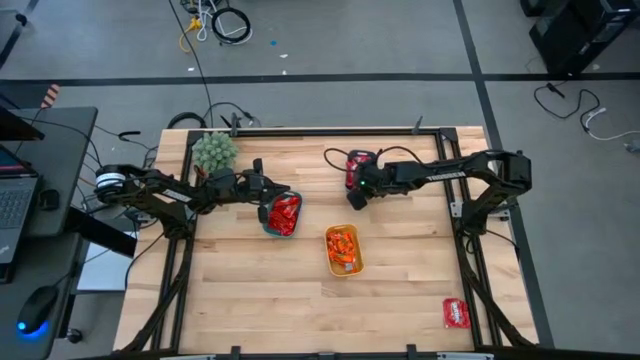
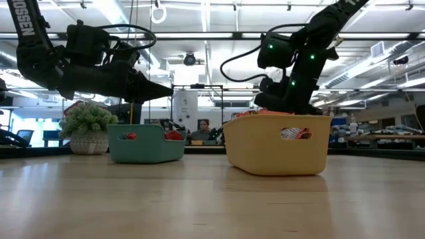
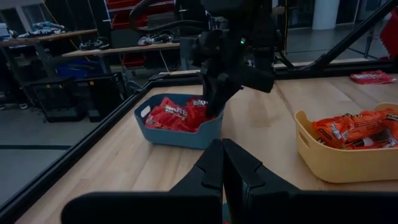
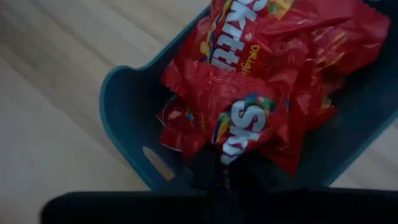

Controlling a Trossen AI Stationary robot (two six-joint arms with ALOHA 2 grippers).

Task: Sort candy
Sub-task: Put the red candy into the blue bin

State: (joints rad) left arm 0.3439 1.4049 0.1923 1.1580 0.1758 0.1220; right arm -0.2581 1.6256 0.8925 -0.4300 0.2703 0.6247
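Red candy packs fill a blue tray [image 1: 358, 165] at the far middle of the table and a teal tray [image 1: 283, 213] to its left. Orange packs lie in a yellow tray [image 1: 343, 250]. My right gripper [image 4: 224, 171] points steeply down into the blue tray [image 3: 180, 121], shut on a red candy pack [image 4: 249, 124] that lies on the heap. My left gripper [image 3: 222, 168] is shut with nothing in it. It hangs level above the teal tray's far part, pointing toward the table's right. My right gripper pinches the near edge of the red pack [image 4: 231, 152] between its two fingertips, slanting down from above. The pack rests on the other red packs in the blue tray [image 4: 124, 106]. The fingers hide the exact place of contact.
A single red pack [image 1: 456, 313] lies on the table near the front right corner. A fuzzy green plant in a pot [image 1: 214, 150] stands at the far left, beside my left arm. Bare wood lies open along the table's near half.
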